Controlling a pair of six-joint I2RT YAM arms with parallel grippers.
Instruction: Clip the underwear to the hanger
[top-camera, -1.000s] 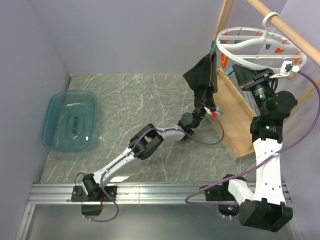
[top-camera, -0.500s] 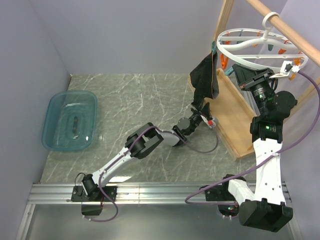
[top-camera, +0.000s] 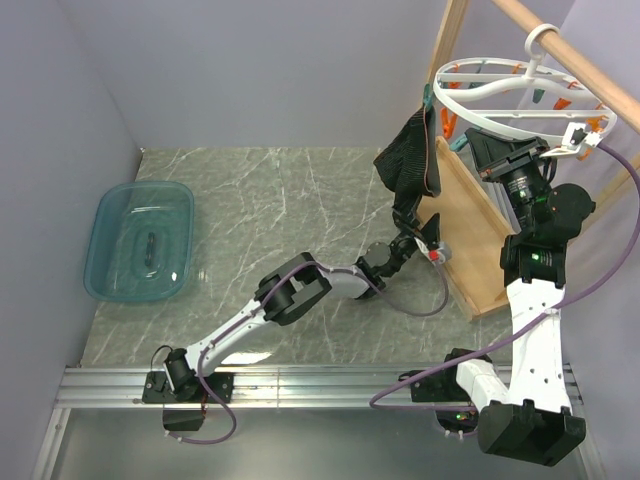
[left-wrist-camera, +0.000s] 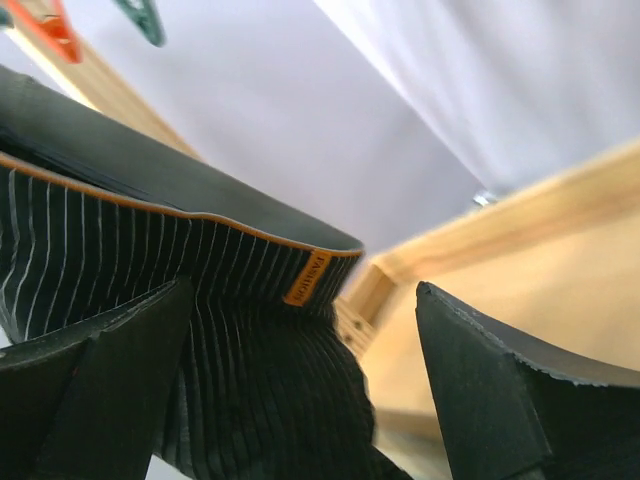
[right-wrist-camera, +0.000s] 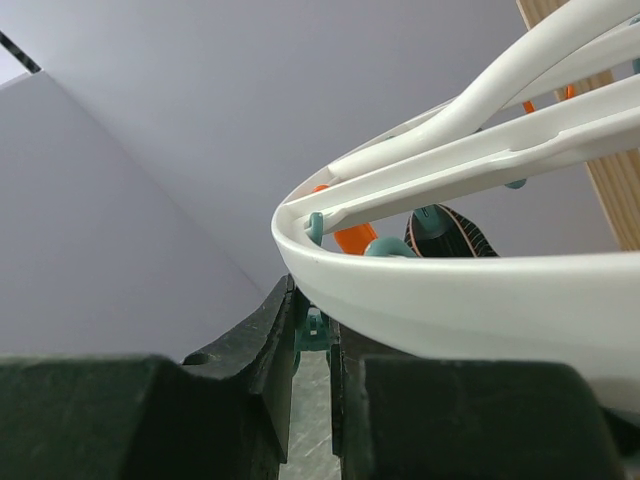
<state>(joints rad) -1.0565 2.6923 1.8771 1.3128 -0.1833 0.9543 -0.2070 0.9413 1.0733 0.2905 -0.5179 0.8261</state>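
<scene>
The underwear (top-camera: 410, 160), black with thin stripes, hangs from a teal clothespin (top-camera: 427, 100) at the left rim of the white round hanger (top-camera: 500, 122). My left gripper (top-camera: 420, 236) stands wide open just below its hem. In the left wrist view the striped fabric (left-wrist-camera: 240, 380) with an orange label (left-wrist-camera: 305, 278) lies against the left finger (left-wrist-camera: 90, 400), apart from the right finger (left-wrist-camera: 500, 390). My right gripper (right-wrist-camera: 313, 330) is shut on a teal clothespin (right-wrist-camera: 314, 326) under the hanger's rim (right-wrist-camera: 450, 290). The underwear (right-wrist-camera: 460, 238) shows behind that rim.
The hanger's hook hangs on a wooden rod (top-camera: 590, 70) of a wooden frame rack (top-camera: 470, 230) at the right. A teal plastic bin (top-camera: 140, 240) with a small dark object sits at the left of the marble table (top-camera: 280, 210). Purple walls close the back and left.
My left gripper has opened and let go of the underwear, then dropped a little down and right. The garment now hangs freely from the clothespin. The right arm has not moved.
</scene>
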